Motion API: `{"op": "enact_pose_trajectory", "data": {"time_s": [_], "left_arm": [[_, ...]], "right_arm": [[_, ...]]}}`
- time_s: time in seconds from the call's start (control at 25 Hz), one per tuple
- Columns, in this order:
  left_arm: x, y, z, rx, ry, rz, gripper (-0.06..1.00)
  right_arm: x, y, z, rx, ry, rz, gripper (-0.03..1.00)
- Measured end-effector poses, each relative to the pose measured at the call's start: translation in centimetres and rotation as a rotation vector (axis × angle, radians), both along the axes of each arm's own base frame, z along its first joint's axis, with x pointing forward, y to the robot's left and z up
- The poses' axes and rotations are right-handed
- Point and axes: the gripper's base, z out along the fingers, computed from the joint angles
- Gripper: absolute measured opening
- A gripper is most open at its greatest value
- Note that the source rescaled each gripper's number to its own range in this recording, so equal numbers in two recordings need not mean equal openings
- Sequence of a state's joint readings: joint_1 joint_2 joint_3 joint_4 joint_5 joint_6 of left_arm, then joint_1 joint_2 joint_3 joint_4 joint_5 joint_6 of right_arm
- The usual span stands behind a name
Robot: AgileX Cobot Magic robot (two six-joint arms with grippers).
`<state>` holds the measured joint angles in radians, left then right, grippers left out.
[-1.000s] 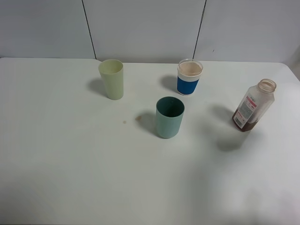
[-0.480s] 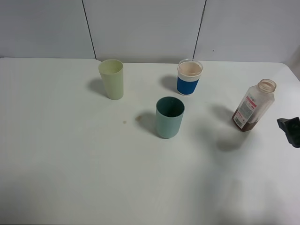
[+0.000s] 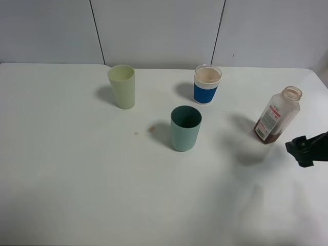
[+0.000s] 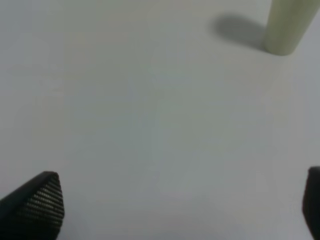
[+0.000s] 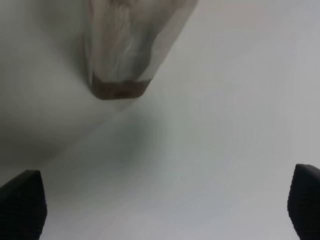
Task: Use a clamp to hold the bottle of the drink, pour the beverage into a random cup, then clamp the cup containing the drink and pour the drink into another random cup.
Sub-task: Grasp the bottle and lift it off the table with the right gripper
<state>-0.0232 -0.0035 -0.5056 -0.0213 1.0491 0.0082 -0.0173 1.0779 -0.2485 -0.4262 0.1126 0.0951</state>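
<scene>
The left gripper hangs over bare table with its jaws spread wide and nothing between them. Toward the far edge, left of centre, stands the pale yellow-green tumbler. The teal-green tumbler stands near the middle of the table, and the blue-banded clear cup behind it, nearer the far edge. The bottle stands upright and uncapped close to the right edge, with a shallow layer of dark brown beverage in its base. Just beyond it, at the right edge, the right gripper is low with its jaws wide apart and empty, the bottle ahead of it but not yet between its fingers. This appears to be the first step, the approach to grasp the bottle. The next move calls for advancing until the fingers straddle the bottle's body, then closing firmly enough to lift it without tipping it.
</scene>
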Motion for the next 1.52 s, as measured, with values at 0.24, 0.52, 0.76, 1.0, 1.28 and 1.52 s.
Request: {"op": "enact_pose_trajectory", "data": {"time_s": [0.24,0.52,0.76,1.0,1.28,1.52], "left_arm": [[0.0,0.0,0.0,0.0,0.0,0.0,0.89],[0.0,0.0,0.0,0.0,0.0,0.0,0.89],[0.0,0.0,0.0,0.0,0.0,0.0,0.89],[0.0,0.0,0.0,0.0,0.0,0.0,0.89],[0.0,0.0,0.0,0.0,0.0,0.0,0.89],[0.0,0.0,0.0,0.0,0.0,0.0,0.89]], "right_arm": [[1.3,0.5,-1.6,0.049,0.021,0.024,0.95],[1.8,0.4,-2.7,0.056,0.05,0.036,0.95],[1.7,-1.4,-2.7,0.03,0.057,-0.032,0.95],[2.0,-2.2,-2.3,-0.004,0.005,-0.007,0.95],[2.6,-2.4,-1.8,-0.118,-0.036,0.131,0.95],[2.6,-4.0,-1.4,-0.13,-0.1,0.073,0.95]]}}
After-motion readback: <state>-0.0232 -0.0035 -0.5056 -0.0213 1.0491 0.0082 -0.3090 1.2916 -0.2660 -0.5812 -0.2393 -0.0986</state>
